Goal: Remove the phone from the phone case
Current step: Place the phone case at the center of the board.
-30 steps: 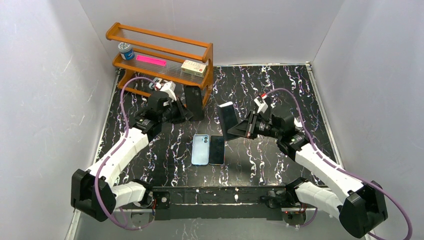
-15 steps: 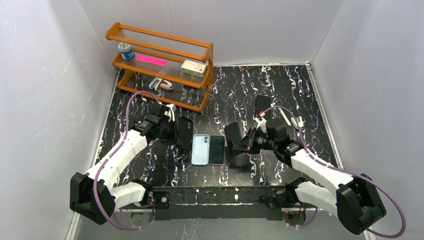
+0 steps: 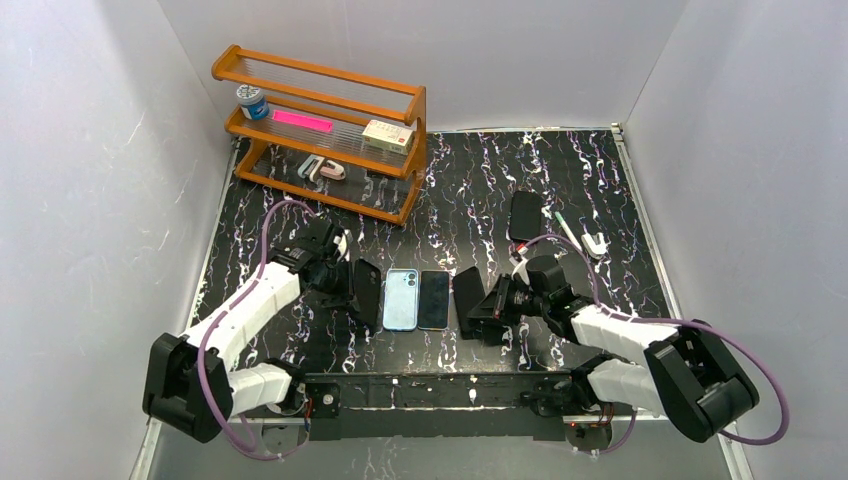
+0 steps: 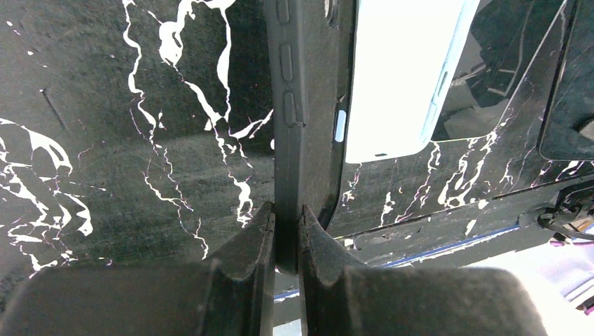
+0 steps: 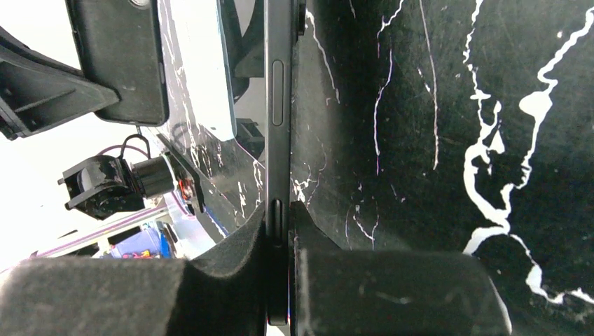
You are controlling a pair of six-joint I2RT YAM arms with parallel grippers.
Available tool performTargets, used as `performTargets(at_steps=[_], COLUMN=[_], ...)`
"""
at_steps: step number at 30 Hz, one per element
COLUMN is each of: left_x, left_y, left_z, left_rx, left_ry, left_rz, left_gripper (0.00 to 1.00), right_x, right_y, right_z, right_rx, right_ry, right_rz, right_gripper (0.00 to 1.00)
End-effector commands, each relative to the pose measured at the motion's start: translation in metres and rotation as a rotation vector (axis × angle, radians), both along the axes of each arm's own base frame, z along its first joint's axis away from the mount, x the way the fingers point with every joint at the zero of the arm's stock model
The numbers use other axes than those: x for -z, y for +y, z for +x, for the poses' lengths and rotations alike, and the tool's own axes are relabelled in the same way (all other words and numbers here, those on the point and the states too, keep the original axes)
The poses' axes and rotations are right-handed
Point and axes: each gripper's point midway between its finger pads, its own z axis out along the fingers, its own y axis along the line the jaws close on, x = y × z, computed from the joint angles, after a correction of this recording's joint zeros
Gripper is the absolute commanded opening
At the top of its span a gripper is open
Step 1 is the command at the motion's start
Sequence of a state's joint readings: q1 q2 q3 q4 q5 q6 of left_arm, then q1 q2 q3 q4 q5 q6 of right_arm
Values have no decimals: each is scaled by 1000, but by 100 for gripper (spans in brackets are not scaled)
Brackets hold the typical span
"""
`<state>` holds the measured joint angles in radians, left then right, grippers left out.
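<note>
My left gripper (image 3: 350,283) is shut on a black phone case (image 3: 366,291) and holds it on edge, low over the table, left of centre. In the left wrist view the case (image 4: 308,105) runs up from between my fingers (image 4: 256,234), edge-on, its button bumps showing. My right gripper (image 3: 483,303) is shut on a thin black phone (image 3: 467,299), tilted on edge right of centre. In the right wrist view the phone (image 5: 278,105) is edge-on with its side buttons visible, clamped at the gripper (image 5: 279,217).
A light blue phone-shaped item (image 3: 401,299) and a black phone (image 3: 433,299) lie flat side by side between the grippers. Another black case (image 3: 525,215), a pen (image 3: 566,229) and a small white object (image 3: 594,243) lie right of centre. A wooden shelf (image 3: 322,128) stands at the back left.
Both arms have come down and back toward the near edge, each still holding its item. The case and the phone now stand low on either side of the pair on the table.
</note>
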<state>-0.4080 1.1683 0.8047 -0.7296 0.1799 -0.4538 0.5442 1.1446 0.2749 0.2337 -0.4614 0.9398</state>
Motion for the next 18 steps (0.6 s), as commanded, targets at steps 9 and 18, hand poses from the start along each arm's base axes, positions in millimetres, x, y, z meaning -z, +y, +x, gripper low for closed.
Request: performTargets(at_steps=[9, 18], left_x=[24, 31], left_y=[-1, 5], left_z=[-14, -10], left_rx=[2, -29], left_ry=[93, 84], left_rz=[-8, 34], left_gripper=[17, 33], right_x=[-5, 9], right_y=[12, 5], right_z=[12, 2], right_rx=[30, 2], right_ry=[-25, 27], right_rz=[83, 0], right_gripper=[9, 38])
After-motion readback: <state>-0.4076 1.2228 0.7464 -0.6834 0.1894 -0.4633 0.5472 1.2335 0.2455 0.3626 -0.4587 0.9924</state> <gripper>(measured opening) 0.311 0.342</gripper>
